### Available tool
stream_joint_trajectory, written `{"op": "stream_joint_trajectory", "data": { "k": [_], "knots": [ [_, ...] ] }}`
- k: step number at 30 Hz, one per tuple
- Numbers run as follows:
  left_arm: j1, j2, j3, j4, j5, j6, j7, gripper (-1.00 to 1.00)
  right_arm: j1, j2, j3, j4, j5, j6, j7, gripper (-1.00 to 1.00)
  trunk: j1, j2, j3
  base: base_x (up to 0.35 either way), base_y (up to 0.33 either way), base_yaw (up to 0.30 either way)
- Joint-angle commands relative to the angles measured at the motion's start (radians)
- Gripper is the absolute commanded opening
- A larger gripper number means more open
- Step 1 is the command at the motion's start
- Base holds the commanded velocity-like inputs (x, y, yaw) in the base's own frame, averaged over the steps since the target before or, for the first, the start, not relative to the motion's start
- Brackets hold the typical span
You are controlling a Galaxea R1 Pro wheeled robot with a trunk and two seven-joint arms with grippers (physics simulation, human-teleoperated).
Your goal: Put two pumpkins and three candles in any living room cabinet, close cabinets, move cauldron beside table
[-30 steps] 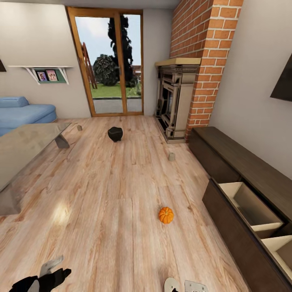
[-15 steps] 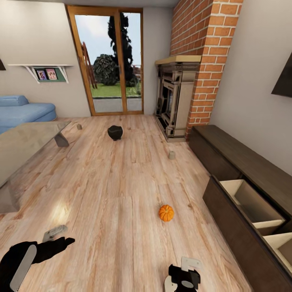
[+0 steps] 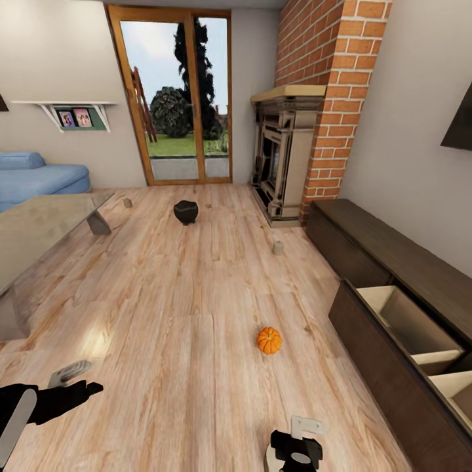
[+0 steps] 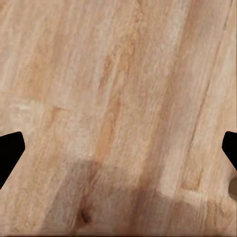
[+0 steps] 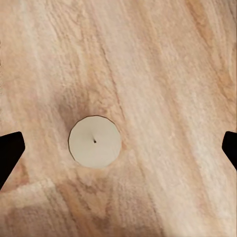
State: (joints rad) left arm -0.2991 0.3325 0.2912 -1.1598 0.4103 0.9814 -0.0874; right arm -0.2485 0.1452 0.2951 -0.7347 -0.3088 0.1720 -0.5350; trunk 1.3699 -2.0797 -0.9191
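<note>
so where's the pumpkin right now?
Head view: the pumpkin sits on the wood floor, right of centre, beside the open cabinet.

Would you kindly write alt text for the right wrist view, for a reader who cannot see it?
A short off-white candle, seen from straight above with its wick as a dark dot, stands on a light wood plank floor. The black tips of the open right gripper show at both edges, wide apart and clear of the candle.

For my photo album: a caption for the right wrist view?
Open right gripper poised above a candle standing on the wooden floor.
</note>
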Motion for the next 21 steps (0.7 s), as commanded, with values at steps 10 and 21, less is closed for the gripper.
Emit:
{"op": "stream_joint_trajectory", "data": {
  "k": [10, 21],
  "knots": [
    [0.0, 0.027, -0.009, -0.001, 0.001, 0.02, 0.0, 1.0, 0.0, 0.014, 0.001, 0.001, -0.001, -0.002, 0.001, 1.0, 0.038, -0.07, -0.031, 0.0, 0.0, 0.0],
    [0.0, 0.022, -0.061, -0.004, 0.003, 0.023, -0.001, 1.0, 0.0, 0.017, 0.001, 0.008, -0.003, 0.0, 0.001, 1.0, 0.081, -0.147, -0.066, 0.0, 0.0, 0.0]
  ]
}}
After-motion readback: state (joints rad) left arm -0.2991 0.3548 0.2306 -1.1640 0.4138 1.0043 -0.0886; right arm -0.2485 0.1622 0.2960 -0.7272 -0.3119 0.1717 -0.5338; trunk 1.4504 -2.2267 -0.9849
